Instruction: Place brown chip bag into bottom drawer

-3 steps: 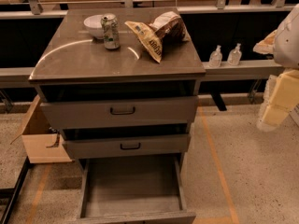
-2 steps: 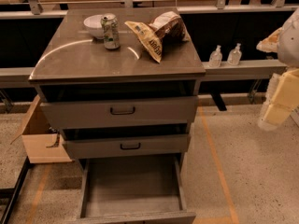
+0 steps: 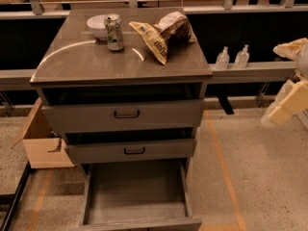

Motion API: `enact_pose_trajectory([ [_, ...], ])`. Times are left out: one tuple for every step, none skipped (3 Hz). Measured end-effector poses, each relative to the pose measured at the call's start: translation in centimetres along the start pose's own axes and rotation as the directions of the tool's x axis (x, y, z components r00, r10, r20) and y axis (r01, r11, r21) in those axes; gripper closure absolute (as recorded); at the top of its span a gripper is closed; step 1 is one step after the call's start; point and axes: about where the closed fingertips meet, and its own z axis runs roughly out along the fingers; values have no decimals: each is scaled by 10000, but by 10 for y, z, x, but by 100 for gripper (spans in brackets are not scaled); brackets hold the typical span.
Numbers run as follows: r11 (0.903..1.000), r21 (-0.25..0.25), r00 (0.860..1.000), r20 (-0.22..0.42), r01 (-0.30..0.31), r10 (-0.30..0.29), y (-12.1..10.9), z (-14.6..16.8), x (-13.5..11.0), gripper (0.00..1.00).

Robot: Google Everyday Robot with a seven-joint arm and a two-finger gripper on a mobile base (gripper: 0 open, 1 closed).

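The brown chip bag point(image 3: 163, 35) lies on the cabinet top point(image 3: 96, 61) near its back right, with its tan-yellow lettered end pointing toward the front. The bottom drawer point(image 3: 137, 196) is pulled out below the two upper drawers and holds nothing. My arm and gripper point(image 3: 291, 49) are at the right edge of the view, well to the right of the cabinet and a little above the height of its top, touching nothing.
A green-white drink can point(image 3: 114, 32) and a white bowl point(image 3: 97, 27) stand on the cabinet top, left of the bag. Two small bottles point(image 3: 231, 57) stand on a ledge to the right. An open cardboard box point(image 3: 41, 141) sits on the floor to the left.
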Motion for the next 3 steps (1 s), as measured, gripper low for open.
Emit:
enact_pose_trajectory([
  [9913, 1318, 9859, 1663, -34, -187, -57, 13, -17, 0],
  [9633, 2622, 9559, 2928, -577, -224, -122, 29, -44, 0],
  [9196, 3547, 9122, 4097, -1690, 95, -194, 50, -85, 0],
])
